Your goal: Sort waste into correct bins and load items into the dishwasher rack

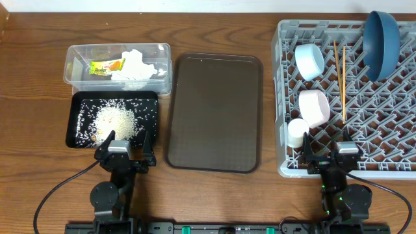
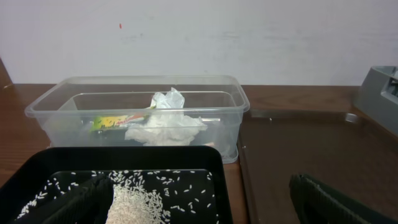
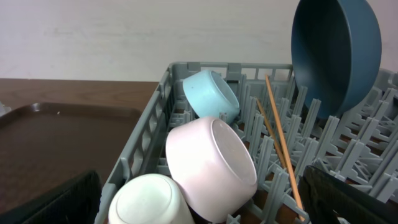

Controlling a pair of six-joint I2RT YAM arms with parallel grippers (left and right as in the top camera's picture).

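Jaws on both arms stand wide apart and hold nothing. The left gripper (image 1: 127, 142) hangs by the near-right corner of the black tray, and the right gripper by the near-left corner of the rack.

Just left of the brown serving tray, the black tray (image 1: 73, 120) holds the rice (image 1: 116, 120). Directly behind it, the clear tub (image 1: 166, 65) holds the tissue (image 1: 136, 65) and the snack wrapper (image 1: 106, 66).

To the tray's right, the rack (image 1: 390, 130) carries the cup (image 1: 298, 130), white bowl (image 1: 313, 106), light blue bowl (image 1: 309, 60), chopsticks (image 1: 340, 71) and, farthest off, the dark blue bowl (image 1: 381, 39) leaning on edge.

The serving tray itself is bare, so sorting and loading both look finished. The next move probably calls for no pickup, just parking the arms clear of the rack and bins.
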